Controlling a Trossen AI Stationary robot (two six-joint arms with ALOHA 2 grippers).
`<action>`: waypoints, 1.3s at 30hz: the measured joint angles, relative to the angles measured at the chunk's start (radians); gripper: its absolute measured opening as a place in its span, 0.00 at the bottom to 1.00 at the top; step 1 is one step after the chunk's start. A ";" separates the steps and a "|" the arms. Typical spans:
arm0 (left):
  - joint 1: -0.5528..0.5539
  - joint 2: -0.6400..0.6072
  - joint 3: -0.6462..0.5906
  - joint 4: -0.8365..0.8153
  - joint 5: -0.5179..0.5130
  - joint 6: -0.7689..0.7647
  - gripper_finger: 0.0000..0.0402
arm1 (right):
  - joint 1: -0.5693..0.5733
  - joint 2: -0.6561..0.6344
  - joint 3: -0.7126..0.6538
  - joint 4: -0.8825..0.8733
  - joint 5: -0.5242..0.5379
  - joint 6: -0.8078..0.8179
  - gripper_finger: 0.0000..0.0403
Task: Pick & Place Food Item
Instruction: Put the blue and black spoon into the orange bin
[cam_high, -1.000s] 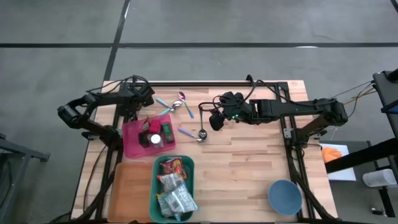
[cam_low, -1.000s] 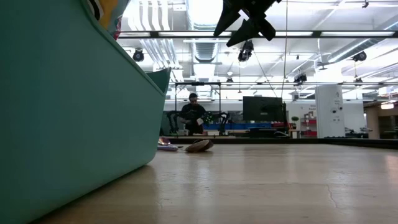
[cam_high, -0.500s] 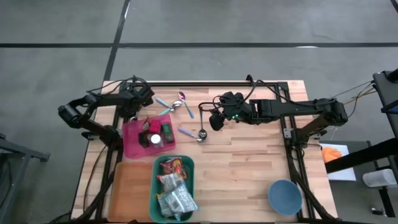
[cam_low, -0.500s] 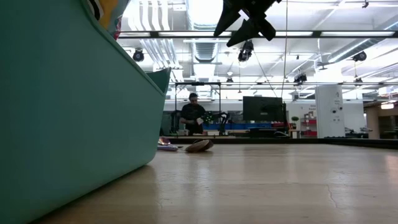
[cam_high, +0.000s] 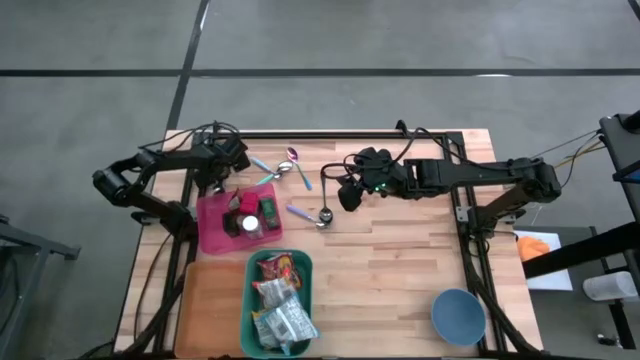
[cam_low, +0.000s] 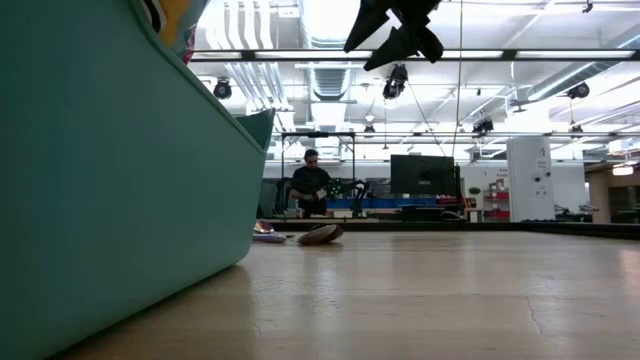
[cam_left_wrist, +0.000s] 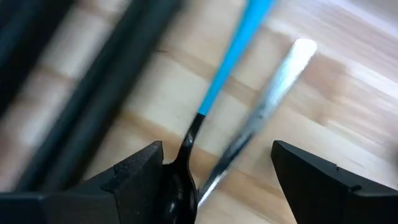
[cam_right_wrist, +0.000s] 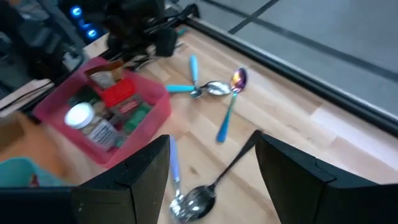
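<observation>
The left tool (cam_high: 236, 163), fingers parted and empty, is held at the surface's (cam_high: 400, 260) far edge, beyond the pink bin (cam_high: 212, 232); the right tool (cam_high: 345, 192), likewise parted, is poised over open wood.

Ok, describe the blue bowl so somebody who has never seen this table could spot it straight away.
Start at the wooden table seen from above and go to its near right corner, far from the pink bin and teal bin on the left. The blue bowl sits there alone, round and empty, the only dish on the table.
</observation>
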 joint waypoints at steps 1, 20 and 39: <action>0.000 0.000 0.004 0.015 0.023 0.019 0.75 | 0.001 -0.002 0.000 0.000 -0.013 0.000 0.58; -0.007 -0.008 0.036 0.067 0.286 0.205 0.75 | 0.000 -0.015 0.000 0.010 -0.323 0.003 0.58; 0.071 -0.036 0.045 -0.022 0.116 0.223 0.75 | -0.023 -0.015 0.000 -0.004 -0.326 0.003 0.58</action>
